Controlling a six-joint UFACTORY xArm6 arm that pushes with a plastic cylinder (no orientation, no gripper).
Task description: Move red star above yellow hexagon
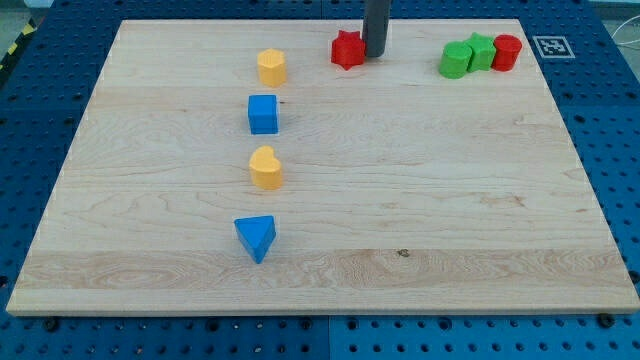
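The red star (347, 48) lies near the view's top edge of the wooden board, a little right of centre. My tip (375, 54) stands just to the star's right, touching or nearly touching it. The yellow hexagon (271, 67) sits to the left of the star and slightly lower in the view, with a gap between them.
A blue cube (263, 114), a yellow heart (266, 168) and a blue triangle (256, 238) run down the view below the hexagon. Two green blocks (456, 59) (482, 50) and a red cylinder (507, 51) cluster at the top right. The board's top edge (320, 21) is close to the star.
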